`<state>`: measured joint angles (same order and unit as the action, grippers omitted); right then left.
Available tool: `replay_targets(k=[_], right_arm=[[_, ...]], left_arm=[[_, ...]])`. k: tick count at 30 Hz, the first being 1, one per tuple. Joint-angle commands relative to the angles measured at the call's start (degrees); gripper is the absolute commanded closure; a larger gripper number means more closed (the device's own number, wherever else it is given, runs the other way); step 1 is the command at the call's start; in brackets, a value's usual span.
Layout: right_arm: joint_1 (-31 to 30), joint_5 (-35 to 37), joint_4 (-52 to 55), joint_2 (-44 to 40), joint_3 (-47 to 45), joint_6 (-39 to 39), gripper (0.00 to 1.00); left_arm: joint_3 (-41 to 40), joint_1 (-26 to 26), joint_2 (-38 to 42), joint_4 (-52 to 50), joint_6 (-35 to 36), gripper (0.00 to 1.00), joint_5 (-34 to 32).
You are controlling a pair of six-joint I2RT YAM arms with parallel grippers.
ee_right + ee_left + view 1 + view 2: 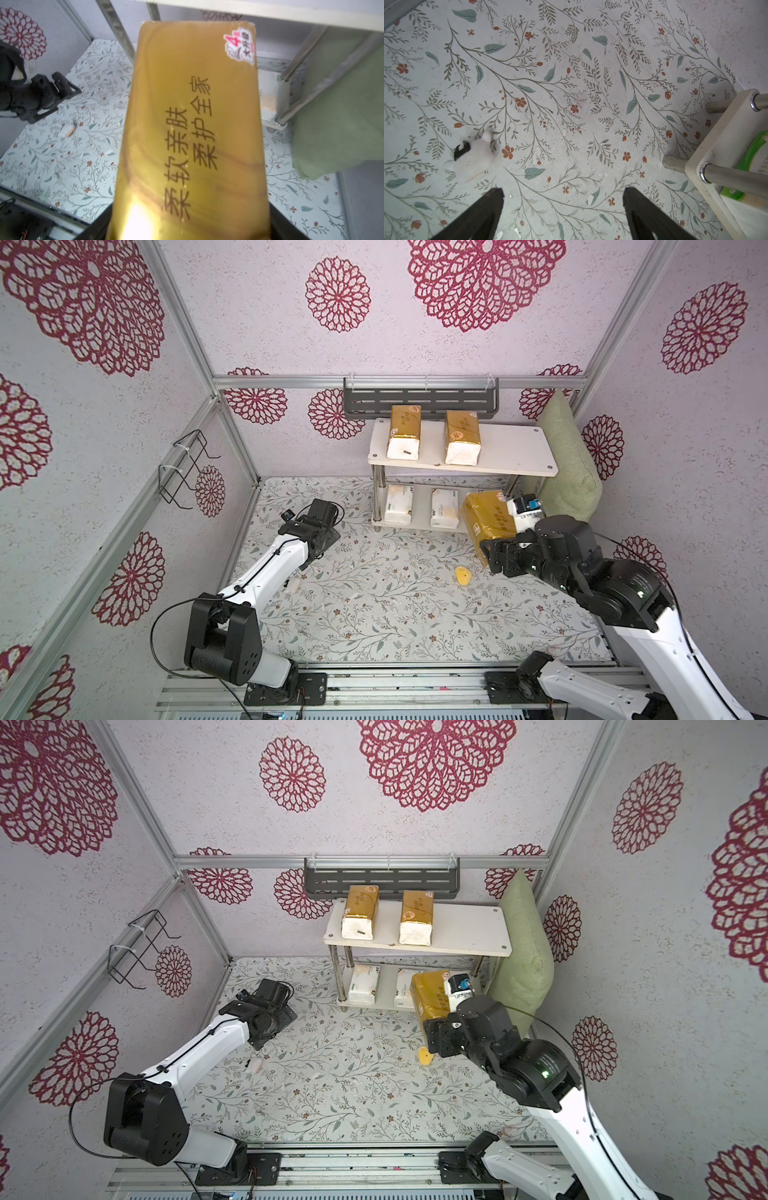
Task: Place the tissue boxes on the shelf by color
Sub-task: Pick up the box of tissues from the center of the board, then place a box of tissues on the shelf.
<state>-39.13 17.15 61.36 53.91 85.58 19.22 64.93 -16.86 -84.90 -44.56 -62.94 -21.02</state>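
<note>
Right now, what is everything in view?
gold tissue packs: three, gold; two on the shelf's top board, one in the right gripper.
white tissue packs: three seen, white; lower board.
shelf: one, white; back of table.
cushion: one, green; right of shelf.
wall rack: one, grey; back wall.
wire rack: one, black; left wall.
lumps: one yellow, one white; on table.
left gripper: black, open, over table.
right gripper: shut on gold tissue pack.

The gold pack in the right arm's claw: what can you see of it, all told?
The gold pack is a soft, brick-shaped bundle in shiny film, with dark characters printed lengthwise and a white-and-pink sticker at a far corner. The right gripper clamps its near end; it hangs tilted above the table, far end toward the lower tier of the shelf. Whether it touches the shelf is unclear.
</note>
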Motion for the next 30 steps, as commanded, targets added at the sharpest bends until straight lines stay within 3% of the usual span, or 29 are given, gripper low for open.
replay_targets(k=[1,9,14,19,24,30], right_arm=[[0.3,9.0,-0.2,0.5,4.5,1.5,0.18],[1.5,16.8,-1.3,6.2,13.3,-1.8,0.17],[5.4,15.3,-2.9,10.3,16.8,-4.9,0.17],[15.0,8.5,-6.2,13.9,18.4,-9.1,0.17],[27.5,-5.1,-9.5,18.4,20.8,-12.5,0.19],[33.5,-13.7,-10.5,24.3,25.2,-13.2,0.19]], left_arm=[[1.5,0.7,-0.5,0.7,1.2,0.03,0.4],[0.6,0.8,-0.1,1.3,1.1,0.03,0.9],[0.1,0.8,0.3,1.5,1.1,0.02,1.2],[-0.4,0.8,0.9,1.8,1.2,0.03,1.2],[-0.6,0.9,1.3,1.8,1.3,0.03,1.1],[-0.9,0.9,1.4,1.9,1.2,0.03,1.1]])
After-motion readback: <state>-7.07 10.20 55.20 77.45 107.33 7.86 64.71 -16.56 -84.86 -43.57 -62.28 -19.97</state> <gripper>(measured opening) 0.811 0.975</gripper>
